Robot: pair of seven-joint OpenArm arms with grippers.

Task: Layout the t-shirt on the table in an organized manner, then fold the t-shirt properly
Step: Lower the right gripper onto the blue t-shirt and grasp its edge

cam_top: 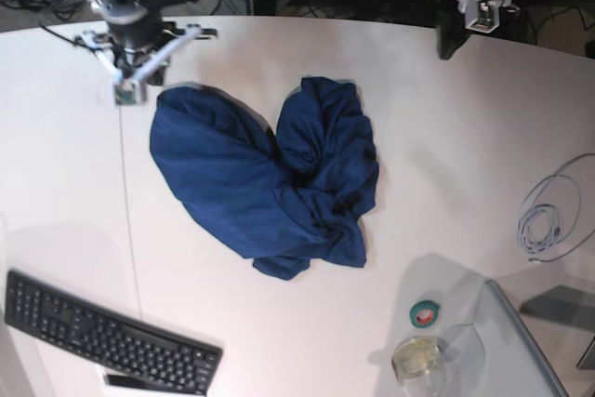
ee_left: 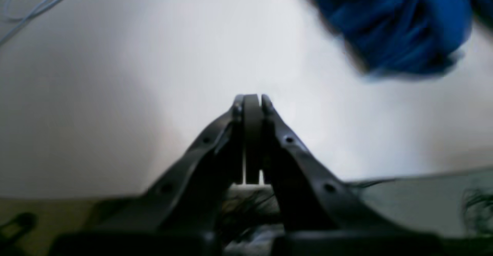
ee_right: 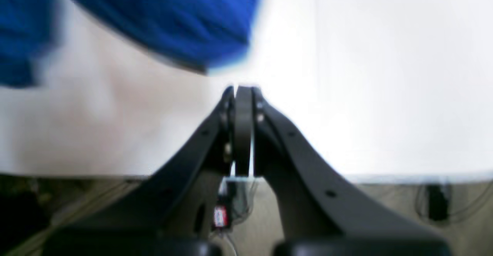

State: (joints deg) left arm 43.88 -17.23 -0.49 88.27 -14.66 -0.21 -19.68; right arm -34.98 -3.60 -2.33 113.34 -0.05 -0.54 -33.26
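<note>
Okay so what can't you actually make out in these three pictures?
- T-shirt, base view: crumpled in a heap; sleeves and collar lost in its own folds.
- T-shirt, both wrist views: motion-blurred and cut off by the top edge.
- Left gripper and right gripper: shut and empty in the wrist views; in the base view too small to read.
- Keyboard, base view: key labels too small.
- Glass jar, base view: contents unclear.

Count on the table point(cam_top: 446, 137): one t-shirt point(cam_top: 265, 178), one keyboard point(cam_top: 102, 332), one cable coil point(cam_top: 548, 216), one tape roll point(cam_top: 426, 313), one clear cup point(cam_top: 416, 358).
</note>
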